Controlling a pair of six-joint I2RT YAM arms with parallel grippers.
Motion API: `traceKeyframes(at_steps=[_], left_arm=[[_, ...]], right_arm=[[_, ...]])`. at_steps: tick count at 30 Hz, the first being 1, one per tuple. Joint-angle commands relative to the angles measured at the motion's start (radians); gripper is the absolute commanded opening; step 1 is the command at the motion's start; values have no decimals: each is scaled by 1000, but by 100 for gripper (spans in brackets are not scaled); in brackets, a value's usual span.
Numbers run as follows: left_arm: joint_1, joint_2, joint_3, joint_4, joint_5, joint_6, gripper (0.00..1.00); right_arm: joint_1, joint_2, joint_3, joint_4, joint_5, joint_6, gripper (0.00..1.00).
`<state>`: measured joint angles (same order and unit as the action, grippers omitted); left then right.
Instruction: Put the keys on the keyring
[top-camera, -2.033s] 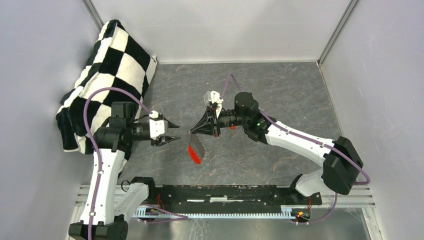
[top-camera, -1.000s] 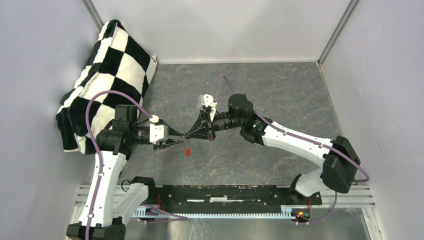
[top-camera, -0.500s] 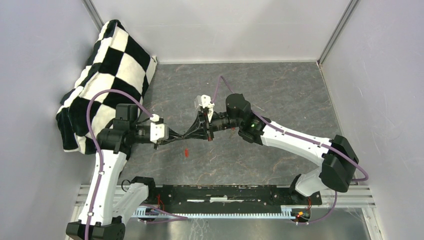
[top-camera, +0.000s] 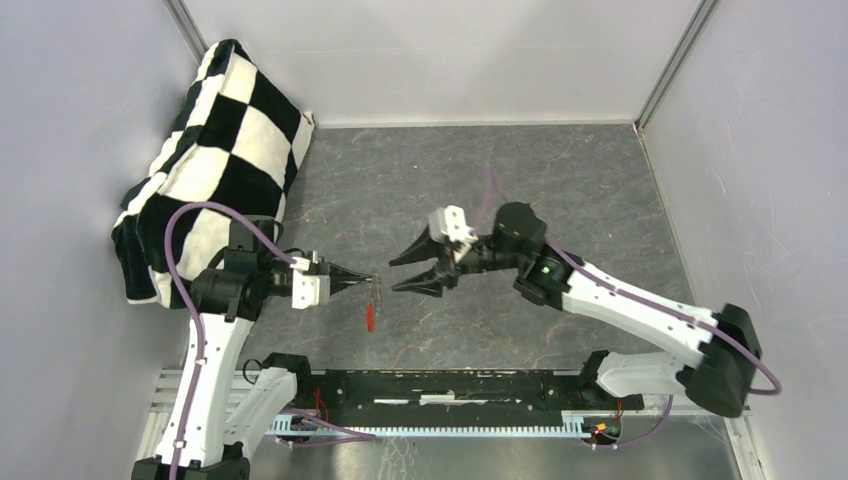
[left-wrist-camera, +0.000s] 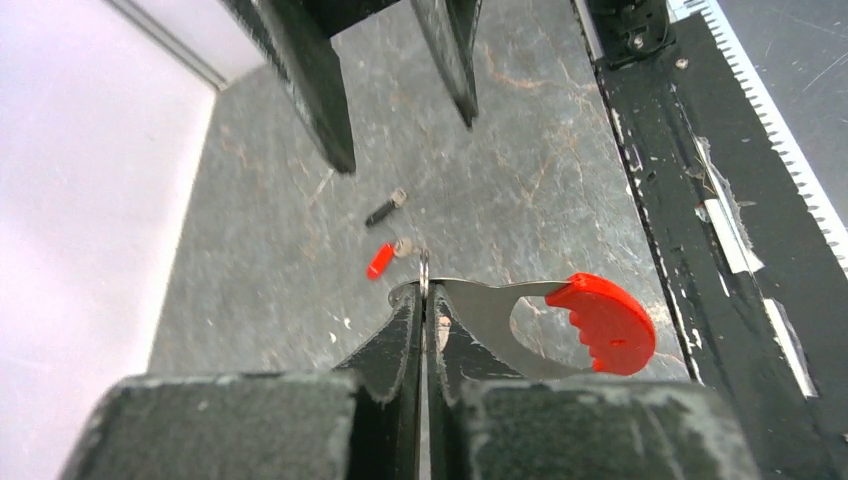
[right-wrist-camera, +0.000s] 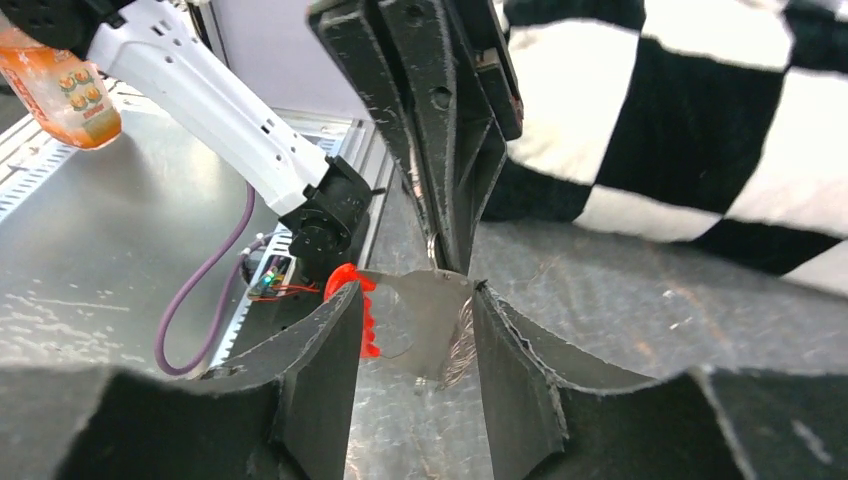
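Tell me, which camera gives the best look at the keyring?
The left wrist view: the keyring appears close up, its red band and grey metal arc both clear. The top view shows only a tiny red sliver. The right wrist view shows it partly hidden behind that camera's own jaws.

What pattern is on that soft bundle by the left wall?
Large black-and-white checks on the soft bundle; the top external view shows it best.

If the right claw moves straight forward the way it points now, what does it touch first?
Probably the keyring, held by the shut left claw: it hangs directly ahead of the open right claw. Depth is unclear.
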<state>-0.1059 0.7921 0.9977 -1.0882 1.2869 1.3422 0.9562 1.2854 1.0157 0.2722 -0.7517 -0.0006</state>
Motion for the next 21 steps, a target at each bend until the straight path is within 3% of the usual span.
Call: traceKeyframes(at_steps=[1,7,21], left_arm=[[-9,-24,19,31,144,192,2],[-14,-37,28,30,190,317,2],[-18,14,103,30,313,196,2]], right_arm=[[0,-137,-122,165,37,-98,51],[0,-187,-187,274,38,-91,50],[31,-138,-203,476,13,-29,45]])
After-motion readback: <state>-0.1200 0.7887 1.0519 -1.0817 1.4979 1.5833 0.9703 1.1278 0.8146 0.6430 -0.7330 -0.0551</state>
